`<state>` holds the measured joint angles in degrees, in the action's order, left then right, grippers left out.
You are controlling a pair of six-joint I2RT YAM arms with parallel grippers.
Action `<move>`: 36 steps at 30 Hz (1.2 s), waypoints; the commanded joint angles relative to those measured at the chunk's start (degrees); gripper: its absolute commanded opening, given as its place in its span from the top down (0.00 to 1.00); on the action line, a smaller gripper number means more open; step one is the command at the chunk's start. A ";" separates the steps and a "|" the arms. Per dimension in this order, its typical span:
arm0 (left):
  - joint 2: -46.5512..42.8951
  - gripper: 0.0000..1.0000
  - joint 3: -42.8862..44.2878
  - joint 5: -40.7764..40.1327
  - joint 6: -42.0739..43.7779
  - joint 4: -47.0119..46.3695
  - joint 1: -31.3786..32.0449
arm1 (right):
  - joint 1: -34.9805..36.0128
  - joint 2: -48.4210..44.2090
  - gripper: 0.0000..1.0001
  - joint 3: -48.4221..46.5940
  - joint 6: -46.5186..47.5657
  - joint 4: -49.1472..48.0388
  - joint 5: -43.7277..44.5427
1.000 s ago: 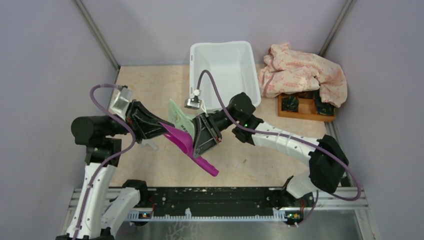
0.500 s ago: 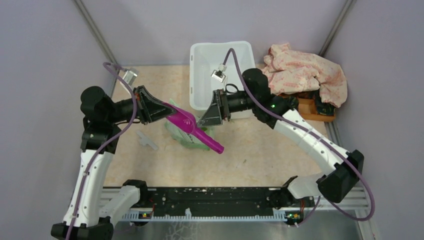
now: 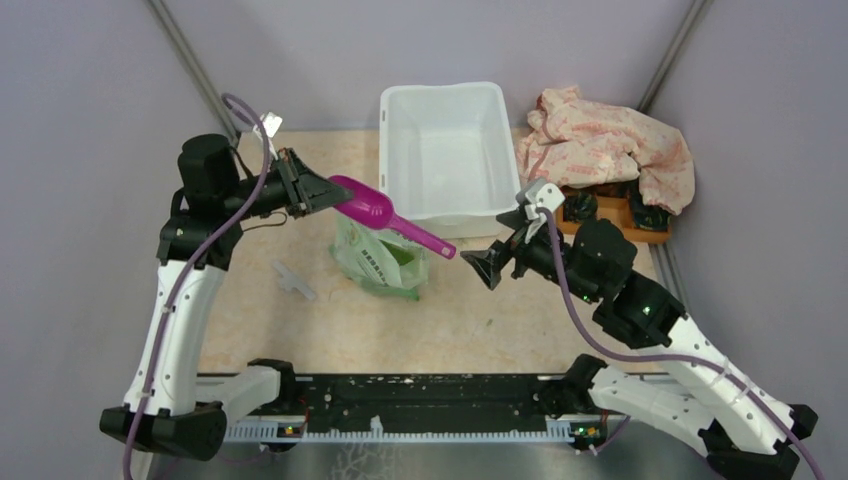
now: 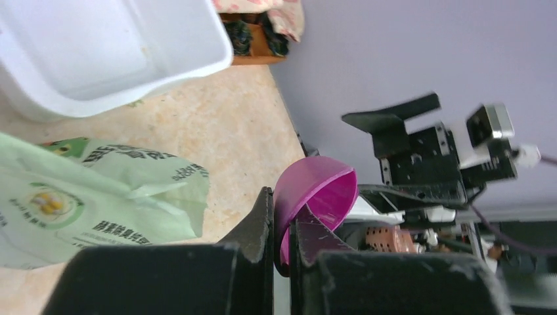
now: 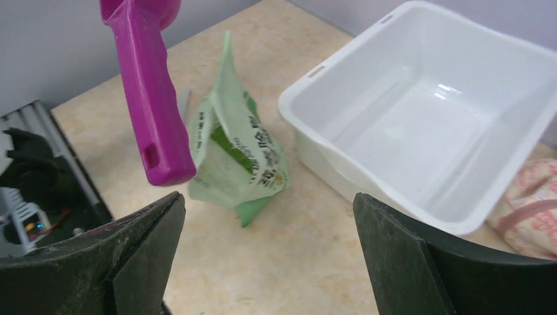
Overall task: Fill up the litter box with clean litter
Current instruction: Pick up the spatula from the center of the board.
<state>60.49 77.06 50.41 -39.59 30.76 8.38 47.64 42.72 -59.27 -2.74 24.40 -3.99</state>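
The litter box [image 3: 448,150], a large white tub, stands at the back centre and looks bare inside [image 5: 420,118]. In front of it a green-and-white bag [image 3: 380,262] stands open-topped, with dark green fill showing in its mouth [image 5: 228,146], probably the clean litter. My left gripper [image 3: 310,193] is shut on the bowl rim of a magenta scoop [image 3: 378,212], held in the air above the bag with the handle [image 5: 151,105] pointing right. The scoop's bowl [image 4: 322,190] looks bare. My right gripper [image 3: 490,265] hangs wide open and holds nothing, to the right of the bag.
A patterned cloth [image 3: 610,140] is heaped over a small wooden tray [image 3: 600,225] at the back right, beside the tub. A small white plastic piece [image 3: 293,280] lies left of the bag. Purple walls close in three sides, and a black rail [image 3: 420,400] runs along the front.
My right gripper has opened wide and drawn back to the right, away from scoop and bag. The left gripper has carried the scoop back. The bag now stands alone on the table.
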 commanded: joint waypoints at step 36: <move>-2.81 1.00 -7.86 -2.27 -19.20 12.24 -0.21 | 1.84 10.30 0.36 -1.92 6.85 -16.06 -21.92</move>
<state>59.02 70.37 45.06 -56.49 46.57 8.23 48.66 51.90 -57.60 3.92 12.78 -24.88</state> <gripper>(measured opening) 0.072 0.659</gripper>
